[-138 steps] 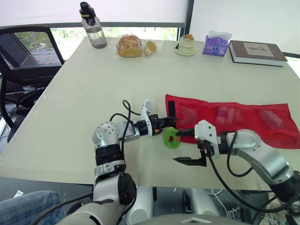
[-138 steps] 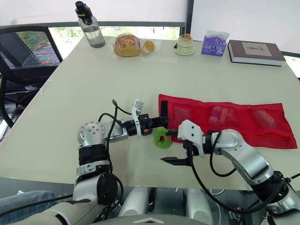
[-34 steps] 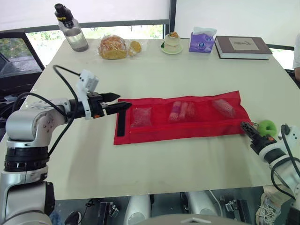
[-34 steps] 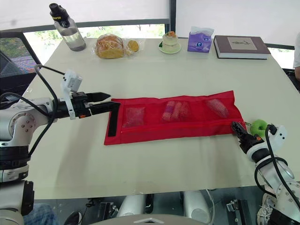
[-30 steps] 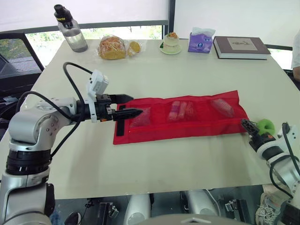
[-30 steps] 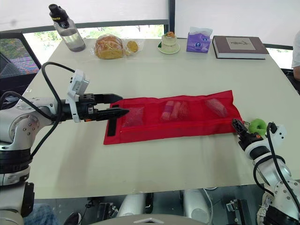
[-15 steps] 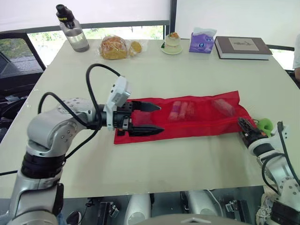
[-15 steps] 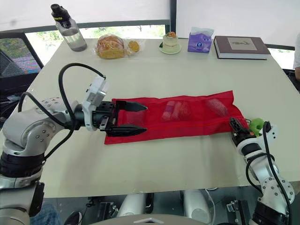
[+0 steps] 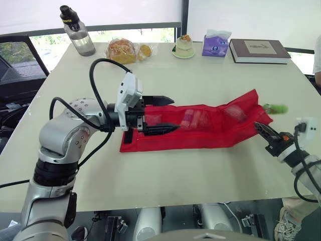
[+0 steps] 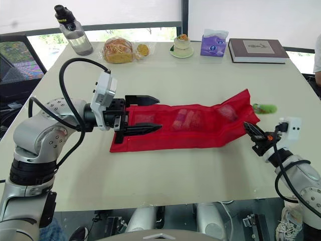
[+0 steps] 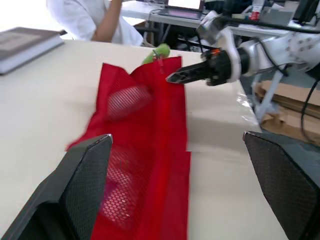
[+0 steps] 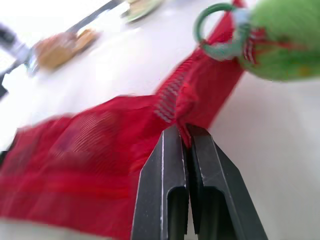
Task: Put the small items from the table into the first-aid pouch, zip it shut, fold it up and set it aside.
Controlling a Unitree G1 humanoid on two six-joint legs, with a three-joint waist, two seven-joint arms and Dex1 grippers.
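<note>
The red mesh pouch (image 9: 200,131) lies lengthwise on the table, with small items (image 9: 191,118) showing in its pockets. Its right end is raised off the table. My right gripper (image 9: 257,126) is shut on that end's edge beside the zipper (image 12: 170,97). A green doughnut-shaped charm (image 9: 275,108) on a ring (image 12: 216,30) hangs just beyond it. My left gripper (image 9: 174,114) stands wide open over the pouch's left end, one finger on each side of the pouch's width, and holds nothing.
Along the far edge stand a water bottle (image 9: 74,27), a bag of bread (image 9: 122,50), a small cup (image 9: 184,46), a purple tissue pack (image 9: 215,44) and a book (image 9: 259,50). A chair (image 9: 15,65) is at the left. A person's sleeve (image 9: 317,55) shows at the right edge.
My right gripper has shut on the pouch's right end and lifted it, and the green charm swung up to the far side. My left gripper rose and opened wide over the left end.
</note>
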